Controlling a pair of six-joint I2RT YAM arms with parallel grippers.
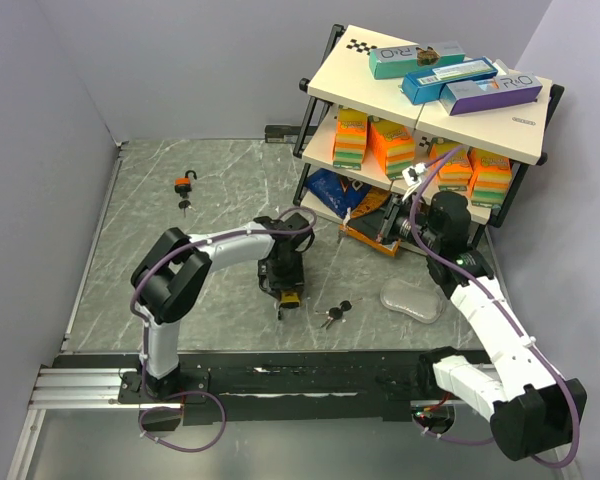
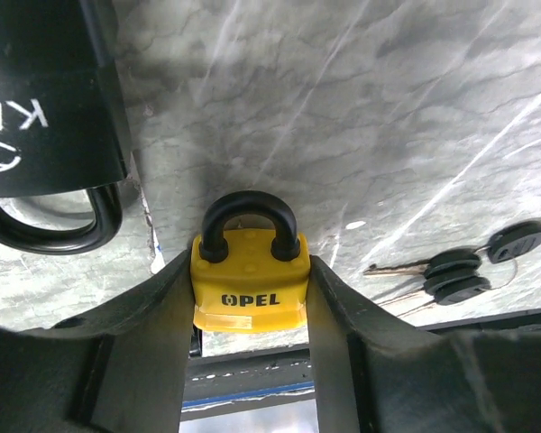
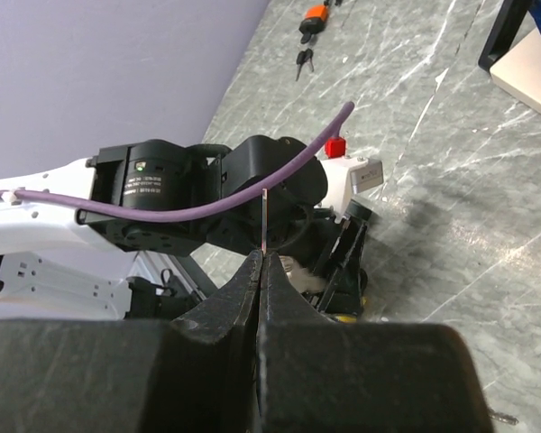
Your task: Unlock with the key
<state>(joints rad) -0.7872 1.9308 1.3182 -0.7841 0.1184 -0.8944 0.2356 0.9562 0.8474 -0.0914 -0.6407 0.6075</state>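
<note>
So the yellow padlock (image 2: pixel 251 293) sat near the front of the tabletop (image 1: pixel 220 180). Its black shackle was closed and pointed away from the wrist, and the OPEL label faced the left wrist cam. The left gripper (image 2: pixel 251 271) was about half open around it. One finger (image 2: pixel 162 334) was against each side of the yellow body, so as far as I could see it had the lock pinched.

The bunch of keys (image 2: pixel 455 275) lay loose on the tabletop just to the right of the lock, touching neither gripper.

The right gripper (image 3: pixel 260 262) was fully closed, jaws pressed together, and I could make out something thin between them. It hung above the tabletop in front of the shelf rack (image 1: pixel 430 90), aimed back toward the left arm.

A second, orange padlock (image 1: pixel 185 183) was way off at the far left, with its own keys beside it.
</note>
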